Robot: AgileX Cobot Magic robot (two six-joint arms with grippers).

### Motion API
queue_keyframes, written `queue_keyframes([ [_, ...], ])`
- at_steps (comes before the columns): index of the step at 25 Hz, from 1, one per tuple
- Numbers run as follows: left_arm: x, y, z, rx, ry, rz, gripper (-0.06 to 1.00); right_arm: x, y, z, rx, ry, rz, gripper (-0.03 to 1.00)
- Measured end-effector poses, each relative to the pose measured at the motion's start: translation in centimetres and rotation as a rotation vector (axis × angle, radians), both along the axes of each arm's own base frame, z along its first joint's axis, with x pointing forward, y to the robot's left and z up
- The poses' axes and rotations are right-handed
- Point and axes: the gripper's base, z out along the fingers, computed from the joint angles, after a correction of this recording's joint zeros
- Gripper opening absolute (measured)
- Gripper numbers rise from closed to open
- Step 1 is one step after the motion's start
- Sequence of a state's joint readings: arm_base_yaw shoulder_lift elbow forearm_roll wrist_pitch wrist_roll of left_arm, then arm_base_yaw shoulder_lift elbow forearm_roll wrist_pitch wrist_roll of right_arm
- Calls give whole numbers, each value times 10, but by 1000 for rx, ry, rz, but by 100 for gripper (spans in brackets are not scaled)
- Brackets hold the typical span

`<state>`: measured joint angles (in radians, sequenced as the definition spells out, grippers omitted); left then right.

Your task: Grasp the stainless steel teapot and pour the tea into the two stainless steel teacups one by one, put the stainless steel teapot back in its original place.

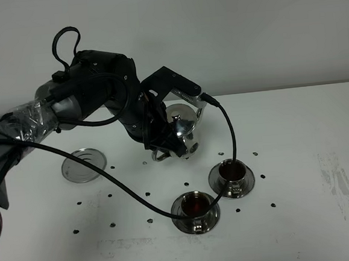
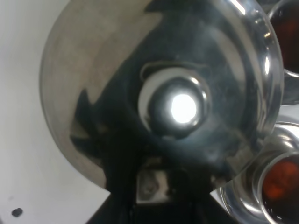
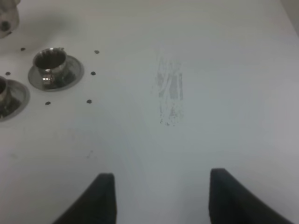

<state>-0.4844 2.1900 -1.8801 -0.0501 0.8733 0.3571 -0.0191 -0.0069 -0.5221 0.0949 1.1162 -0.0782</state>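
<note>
1. Above the white bench [image 1: 295, 121], the left pincer [image 1: 163, 144] held the teapot [image 1: 183, 125] by its loop handle.
2. Both cups [image 1: 195, 204] [image 1: 231, 173] had tea in them.
3. The shiny pot looked heavy and slippery.
4. The right pincer [image 3: 158, 196] stood partly open, holding nothing.

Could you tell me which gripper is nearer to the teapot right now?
Left. The left gripper is at the teapot, holding it above the table. The right gripper is open over bare table, beyond the cups.
</note>
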Motion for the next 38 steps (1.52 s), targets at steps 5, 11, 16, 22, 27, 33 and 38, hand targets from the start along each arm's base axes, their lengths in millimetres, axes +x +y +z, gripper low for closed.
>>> queue_keyframes([
  [5, 4, -2, -23, 13, 41, 21, 23, 0, 0, 0, 0, 0, 0, 44],
  [11, 7, -2, -44, 25, 76, 39, 23, 0, 0, 0, 0, 0, 0, 44],
  [16, 10, 1, -44, 18, 69, 50, 23, 0, 0, 0, 0, 0, 0, 44],
  [22, 9, 8, -35, 31, 81, 58, 23, 0, 0, 0, 0, 0, 0, 44],
  [27, 1, 27, -1, 24, -7, 73, 23, 0, 0, 0, 0, 0, 0, 44],
  [33, -15, 77, 12, 28, -2, 183, 23, 0, 0, 0, 0, 0, 0, 44],
  [38, -29, 119, 14, 22, 24, 310, 23, 0, 0, 0, 0, 0, 0, 44],
])
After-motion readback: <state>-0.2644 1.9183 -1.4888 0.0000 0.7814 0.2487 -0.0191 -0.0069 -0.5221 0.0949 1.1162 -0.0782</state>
